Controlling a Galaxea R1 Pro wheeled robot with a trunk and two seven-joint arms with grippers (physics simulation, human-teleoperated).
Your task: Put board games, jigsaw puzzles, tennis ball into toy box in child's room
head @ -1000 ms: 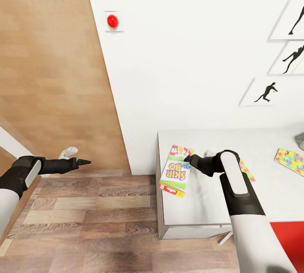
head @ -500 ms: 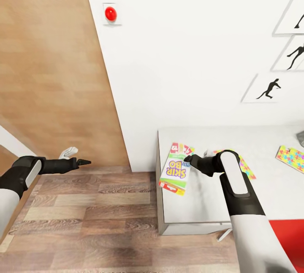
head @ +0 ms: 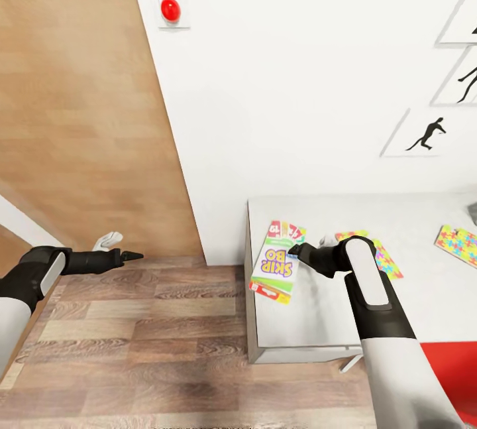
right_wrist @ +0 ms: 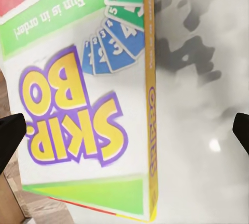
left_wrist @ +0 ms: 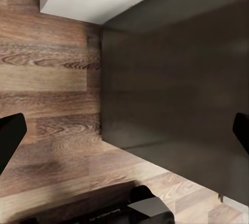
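Skip-Bo board game (head: 277,261), flat at the table's (head: 318,323) left edge, slightly overhanging; right gripper (head: 295,252) spread wide just above, likely lining up a grasp; left gripper (head: 136,256) idle over floor, state indeterminable

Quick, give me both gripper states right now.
Left gripper: open, empty, out over the wood floor.
Right gripper: open, holding nothing, poised over the Skip-Bo board game on the table.
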